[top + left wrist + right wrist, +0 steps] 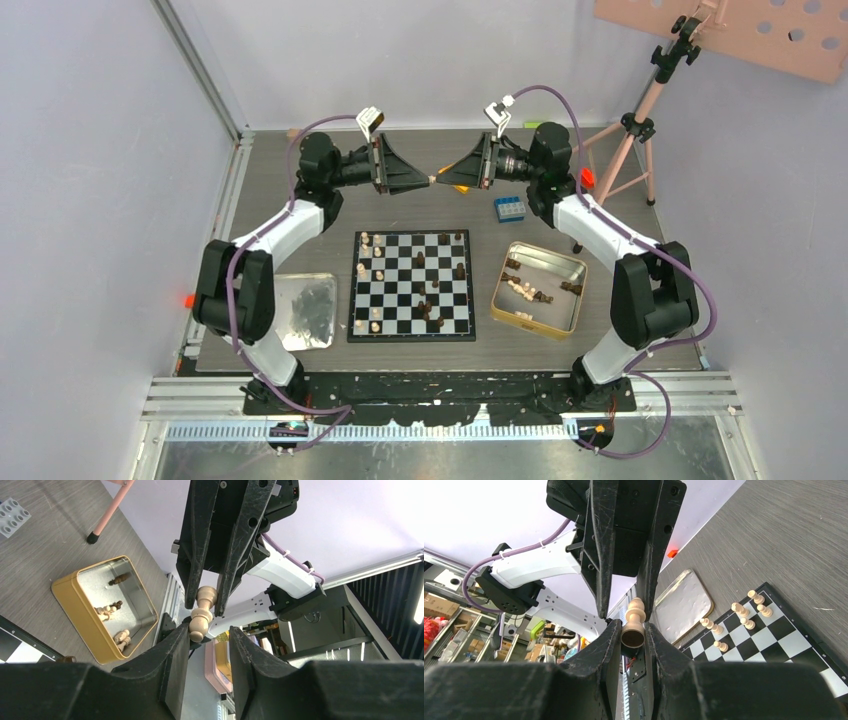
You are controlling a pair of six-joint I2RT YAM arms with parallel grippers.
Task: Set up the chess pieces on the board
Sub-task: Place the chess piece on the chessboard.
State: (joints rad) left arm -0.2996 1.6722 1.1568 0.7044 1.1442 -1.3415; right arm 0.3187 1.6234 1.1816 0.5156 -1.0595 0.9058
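Both grippers meet tip to tip in the air behind the board (400, 300). My right gripper (633, 630) is shut on the round base of a light tan chess piece (635, 616). The piece's head reaches between the fingers of my left gripper (210, 632): it touches one finger (177, 645), and the other stands apart from it. Light pieces (366, 243) line the board's left side. Dark ones (428, 308) are scattered over its middle and right.
A gold-rimmed tin (497, 290) right of the board holds several light and dark pieces. A silver tray (300, 310) lies left of the board. A blue brick (509, 208) sits behind the tin, and a pink tripod (630, 140) stands at the back right.
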